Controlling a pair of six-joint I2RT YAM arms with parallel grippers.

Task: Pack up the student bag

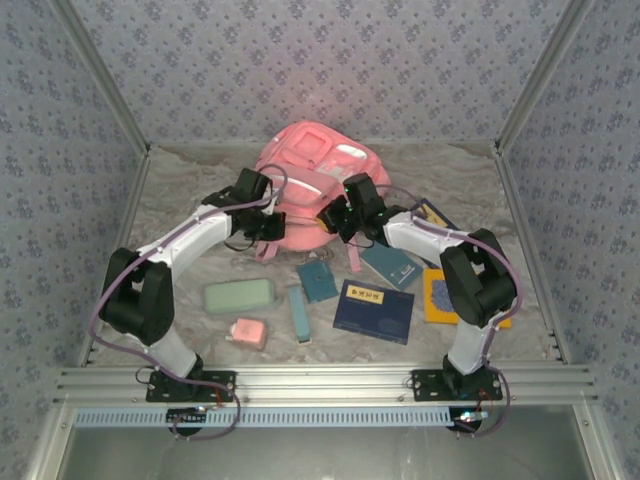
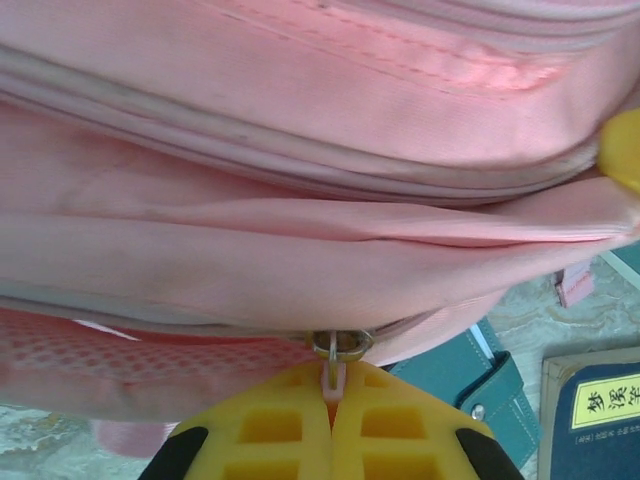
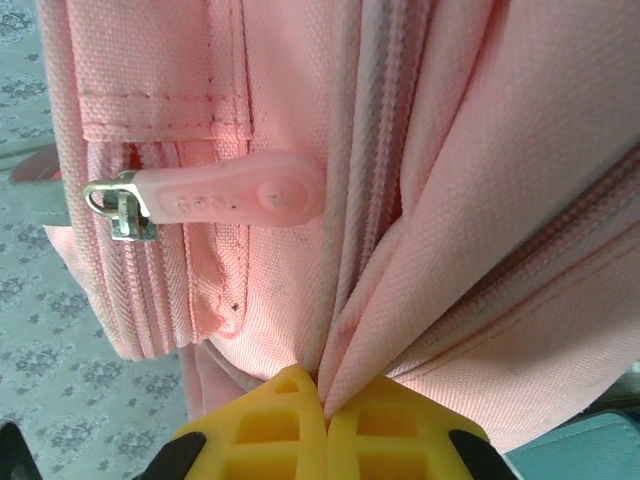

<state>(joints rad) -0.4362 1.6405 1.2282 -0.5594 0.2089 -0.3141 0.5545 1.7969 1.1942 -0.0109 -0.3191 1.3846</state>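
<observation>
**Top external view: both arms clamp the near side of the pink bag**

The student bag (image 1: 310, 165) lies at the middle of the table's (image 1: 180, 200) far edge, with both arms reaching in to its near side.

On the left, the left gripper (image 1: 268, 222) meets the bag's lower seam. Its wrist camera shows the claw (image 2: 333, 395) pressed together on a small pink zipper pull (image 2: 334, 378) that hangs from a metal slider.

On the right, the right gripper (image 1: 335, 222) is pressed against the bag. Its wrist camera shows the claw (image 3: 322, 395) pinching a fold of pink fabric beside a zip track. A second pull tab (image 3: 230, 198) lies free nearby.

Along the table's near half, from left to right, lie a green case (image 1: 239, 296), a navy book (image 1: 374, 310) and a yellow book (image 1: 440, 297), none of them packed.

Risks, as a judgement:
- The pull is thin and only lightly caught, so it could slip out of the left claw once the arm tugs.
- The fabric fold could slide out of the right claw, letting the whole bag drag instead of the zip running.
- Loose cloth near the slider could jam it.
</observation>
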